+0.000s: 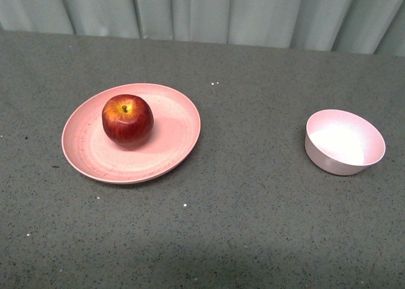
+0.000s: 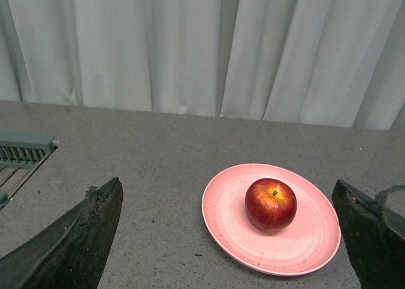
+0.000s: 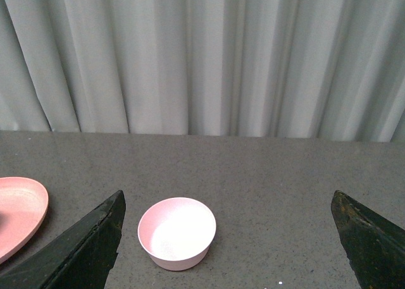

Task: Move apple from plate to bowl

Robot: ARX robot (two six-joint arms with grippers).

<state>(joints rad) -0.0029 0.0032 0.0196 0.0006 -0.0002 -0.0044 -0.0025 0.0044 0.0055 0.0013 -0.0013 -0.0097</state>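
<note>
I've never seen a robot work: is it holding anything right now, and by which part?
Nothing is held. The left gripper and right gripper are both open and empty; the apple sits untouched on the plate, apart from the bowl.

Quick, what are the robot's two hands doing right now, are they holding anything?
Left gripper: open, jaws spread wide, holding nothing.
Right gripper: open, jaws spread wide, holding nothing.
</note>
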